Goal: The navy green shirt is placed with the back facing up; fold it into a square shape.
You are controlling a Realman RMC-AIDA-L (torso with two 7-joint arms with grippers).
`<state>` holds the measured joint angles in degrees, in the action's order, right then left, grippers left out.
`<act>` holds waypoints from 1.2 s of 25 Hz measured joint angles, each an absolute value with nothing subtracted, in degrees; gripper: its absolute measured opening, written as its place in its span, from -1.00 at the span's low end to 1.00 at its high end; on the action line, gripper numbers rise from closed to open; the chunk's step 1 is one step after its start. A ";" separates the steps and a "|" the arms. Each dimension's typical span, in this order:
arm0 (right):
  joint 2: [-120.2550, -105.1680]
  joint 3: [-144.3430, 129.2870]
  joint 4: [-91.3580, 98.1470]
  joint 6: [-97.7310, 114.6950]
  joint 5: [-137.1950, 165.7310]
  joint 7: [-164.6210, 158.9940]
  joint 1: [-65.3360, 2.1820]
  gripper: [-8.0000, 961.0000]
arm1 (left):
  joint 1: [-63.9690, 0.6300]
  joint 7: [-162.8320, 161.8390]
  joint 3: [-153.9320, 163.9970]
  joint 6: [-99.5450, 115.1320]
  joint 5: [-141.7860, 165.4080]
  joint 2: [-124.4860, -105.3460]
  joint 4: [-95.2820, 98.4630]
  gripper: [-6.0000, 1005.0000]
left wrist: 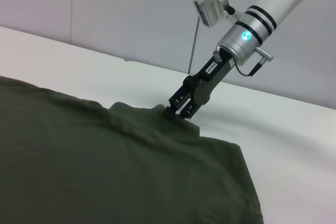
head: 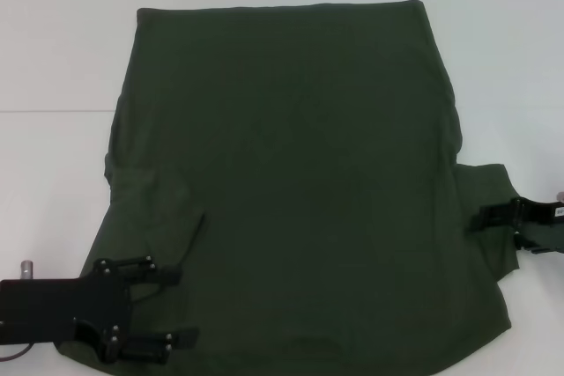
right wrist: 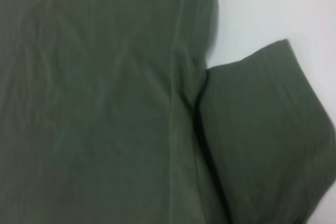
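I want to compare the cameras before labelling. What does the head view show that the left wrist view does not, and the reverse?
Only the head view shows the left tool, its fingers spread open over the shirt's near left corner, and the whole outline of the navy green shirt spread on the white table. Only the left wrist view shows the right arm's silver wrist with a lit blue ring and the grey wall behind. Both show the right tool closed on the right sleeve edge.
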<state>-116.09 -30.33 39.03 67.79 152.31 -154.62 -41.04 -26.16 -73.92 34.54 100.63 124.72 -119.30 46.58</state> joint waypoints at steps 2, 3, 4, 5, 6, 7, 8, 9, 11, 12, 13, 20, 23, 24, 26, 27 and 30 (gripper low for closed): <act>-116.28 -30.57 38.76 67.25 152.31 -154.50 -41.22 0.52 | -26.18 -73.92 34.54 100.63 124.72 -119.26 46.58 0.74; -116.35 -30.97 38.70 67.00 152.31 -154.46 -41.27 0.51 | -26.19 -73.92 34.54 100.63 124.72 -119.26 46.58 0.74; -116.41 -31.58 38.69 66.73 152.31 -154.45 -41.31 0.51 | -26.19 -73.92 34.51 100.63 124.72 -119.25 46.58 0.74; -116.46 -32.42 38.68 66.51 152.31 -154.47 -41.34 0.51 | -26.19 -73.92 34.47 100.63 124.72 -119.25 46.58 0.74; -116.48 -33.33 38.67 66.35 152.31 -154.60 -41.38 0.50 | -26.19 -73.92 34.39 100.63 124.72 -119.25 46.58 0.74; -116.50 -34.03 38.67 66.21 152.31 -154.75 -41.42 0.50 | -26.19 -73.92 34.30 100.63 124.72 -119.25 46.58 0.74; -116.52 -34.70 38.67 66.04 152.31 -154.94 -41.45 0.50 | -26.19 -73.92 34.22 100.63 124.72 -119.25 46.58 0.74; -116.55 -35.11 38.67 65.95 152.31 -155.05 -41.51 0.40 | -26.20 -73.92 34.19 100.61 124.72 -119.25 46.58 0.74; -116.57 -35.43 38.72 65.78 152.31 -155.11 -41.62 0.20 | -26.23 -73.92 34.15 100.43 124.72 -119.25 46.58 0.74; -116.57 -35.44 38.74 65.76 152.31 -155.11 -41.65 0.10 | -26.26 -73.92 34.16 100.32 124.72 -119.25 46.58 0.74; -116.57 -35.45 38.77 65.75 152.31 -155.12 -41.70 0.00 | -26.26 -73.92 34.18 100.29 124.72 -119.25 46.58 0.74; -116.55 -35.50 38.88 65.73 152.31 -154.95 -41.76 -0.58 | -26.36 -73.92 34.22 100.12 124.72 -119.29 46.58 0.74; -116.54 -35.51 38.92 65.73 152.32 -154.54 -41.74 -0.64 | -26.37 -73.92 34.18 100.07 124.72 -119.32 46.58 0.74; -116.54 -35.51 38.94 65.74 152.32 -154.43 -41.73 -0.67 | -26.37 -73.92 34.16 100.06 124.72 -119.33 46.58 0.74; -116.54 -35.51 38.99 65.74 152.32 -154.22 -41.73 -0.71 | -26.37 -73.92 34.15 100.03 124.72 -119.34 46.58 0.74; -116.54 -35.51 39.02 65.75 152.32 -154.08 -41.72 -0.73 | -26.37 -73.92 34.12 100.00 124.72 -119.34 46.58 0.74; -116.46 -35.56 39.14 66.09 152.32 -153.35 -41.70 -0.81 | -26.37 -73.92 34.08 99.95 124.70 -119.34 46.58 0.74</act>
<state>-116.46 -35.56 39.14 66.09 152.32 -153.35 -41.70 -26.37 -73.92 34.08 99.95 124.70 -119.34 46.58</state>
